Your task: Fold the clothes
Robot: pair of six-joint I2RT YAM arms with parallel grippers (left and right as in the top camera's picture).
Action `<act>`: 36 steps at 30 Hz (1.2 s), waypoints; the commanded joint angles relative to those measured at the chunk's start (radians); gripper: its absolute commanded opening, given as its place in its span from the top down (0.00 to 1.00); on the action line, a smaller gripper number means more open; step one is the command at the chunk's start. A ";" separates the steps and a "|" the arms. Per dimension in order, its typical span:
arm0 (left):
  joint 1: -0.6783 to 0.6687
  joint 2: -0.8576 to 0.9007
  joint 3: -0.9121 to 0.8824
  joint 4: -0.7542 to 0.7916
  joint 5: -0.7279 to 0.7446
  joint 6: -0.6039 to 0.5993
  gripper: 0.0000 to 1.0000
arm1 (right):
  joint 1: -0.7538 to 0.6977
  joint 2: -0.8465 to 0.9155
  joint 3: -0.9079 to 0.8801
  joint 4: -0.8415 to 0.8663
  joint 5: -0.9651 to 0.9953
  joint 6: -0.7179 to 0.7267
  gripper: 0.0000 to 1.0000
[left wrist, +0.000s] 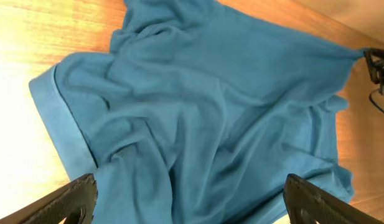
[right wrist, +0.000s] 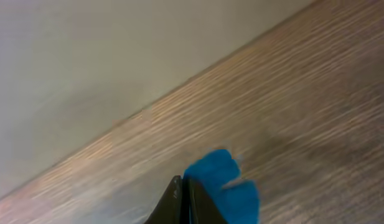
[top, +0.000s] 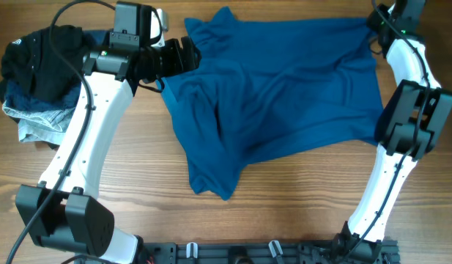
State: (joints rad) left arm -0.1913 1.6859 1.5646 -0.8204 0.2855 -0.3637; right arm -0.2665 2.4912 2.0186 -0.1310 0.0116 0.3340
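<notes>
blue garment: the clothes (top: 277, 95) lie open but rumpled across the middle of the table (top: 299, 220), with no fold in them and one pointed flap toward my near edge
right gripper: the right gripper (right wrist: 182, 186) is clamped tight on a small tuft of the blue cloth at the far right corner
why pinched there: my read is that it anchors the corner, so the far edge can be tensioned and pulled flat
left gripper: the left gripper (left wrist: 193, 208) has its jaws wide apart with nothing between them, and hangs over the far left part of the garment near the hemmed sleeve (left wrist: 58, 118)
why placed there: I judge it is lined up to take the opposite far corner, so both corners end up held
side pile: the black garment (top: 39, 55) sits on the jeans (top: 35, 121) at the left edge, beside my left arm; they are not the target and they don't touch the blue
containers: none in view, no bin or basket, nothing sits inside anything
stage: I'd call it flattening, with the first fold not yet made
risk: that thin pinch could slip if I pull hard
</notes>
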 commanded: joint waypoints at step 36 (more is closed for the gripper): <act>0.099 0.003 0.012 -0.153 0.034 0.020 0.00 | -0.137 -0.863 -0.241 -1.337 0.013 0.145 0.01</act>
State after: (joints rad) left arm -0.1028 1.6859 1.5646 -0.9695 0.3096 -0.3603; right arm -0.3996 1.7489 1.8824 -1.4765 -0.0731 0.4461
